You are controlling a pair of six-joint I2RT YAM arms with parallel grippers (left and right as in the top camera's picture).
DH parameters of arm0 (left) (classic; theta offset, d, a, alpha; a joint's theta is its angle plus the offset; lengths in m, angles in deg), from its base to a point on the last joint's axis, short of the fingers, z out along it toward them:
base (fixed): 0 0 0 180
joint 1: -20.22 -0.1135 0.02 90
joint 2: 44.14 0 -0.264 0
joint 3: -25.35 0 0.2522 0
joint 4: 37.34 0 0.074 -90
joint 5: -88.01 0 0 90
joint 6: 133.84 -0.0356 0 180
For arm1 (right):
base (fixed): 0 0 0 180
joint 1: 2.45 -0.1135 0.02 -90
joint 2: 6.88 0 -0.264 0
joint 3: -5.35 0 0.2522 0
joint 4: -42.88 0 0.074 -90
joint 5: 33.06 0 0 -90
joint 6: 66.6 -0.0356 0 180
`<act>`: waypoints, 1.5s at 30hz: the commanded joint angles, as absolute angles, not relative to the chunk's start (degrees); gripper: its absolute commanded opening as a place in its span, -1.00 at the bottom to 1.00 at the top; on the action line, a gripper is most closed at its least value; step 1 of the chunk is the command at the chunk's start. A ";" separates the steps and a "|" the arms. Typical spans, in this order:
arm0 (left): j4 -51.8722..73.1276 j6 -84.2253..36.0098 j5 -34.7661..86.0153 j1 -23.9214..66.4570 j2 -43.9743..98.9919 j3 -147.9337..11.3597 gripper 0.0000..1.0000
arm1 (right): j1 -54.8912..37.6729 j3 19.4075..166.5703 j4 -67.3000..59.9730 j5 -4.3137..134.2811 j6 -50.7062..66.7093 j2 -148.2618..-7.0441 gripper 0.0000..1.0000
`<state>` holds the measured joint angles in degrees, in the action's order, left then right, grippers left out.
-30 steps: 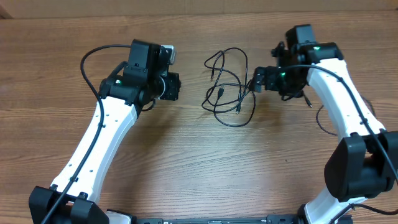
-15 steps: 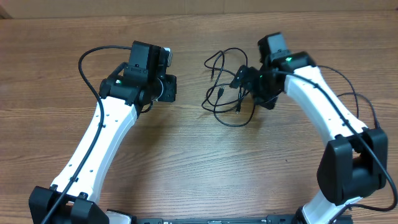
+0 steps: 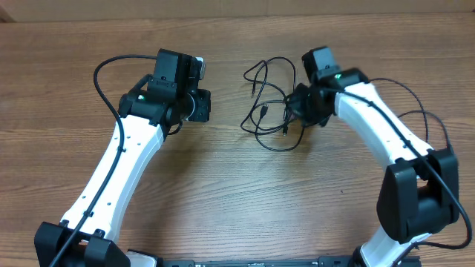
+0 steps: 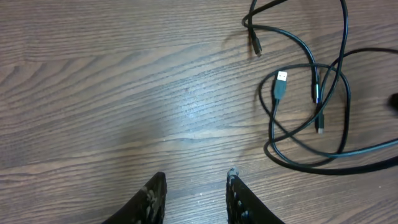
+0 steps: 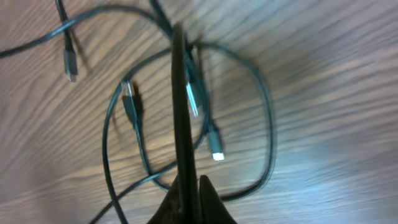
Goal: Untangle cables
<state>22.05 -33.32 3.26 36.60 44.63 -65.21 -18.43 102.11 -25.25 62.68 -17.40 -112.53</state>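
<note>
Right gripper [image 3: 298, 102]: fingers pressed together with no visible gap, positioned at the right edge of the cables [image 3: 271, 111]. The right wrist view shows a cord pinched between the closed fingers, passing in front of several cord loops. Left gripper [image 4: 194, 177]: fingers parted with nothing between them, over bare wooden table [image 3: 223, 185] to the left of the tangle and apart from it. Cables lie as one loose cluster of overlapping thin black loops on the table between both grippers, with a USB plug [image 4: 281, 84] and smaller connectors exposed on the left side.
</note>
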 commanded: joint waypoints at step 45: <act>19.43 -17.93 19.88 41.61 49.68 -65.45 0.02 | 3.14 150.37 -43.48 84.03 8.46 -104.18 -0.92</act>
<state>18.97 -24.97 15.48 40.25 46.86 -65.23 2.96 149.17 -43.87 81.67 7.54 -104.18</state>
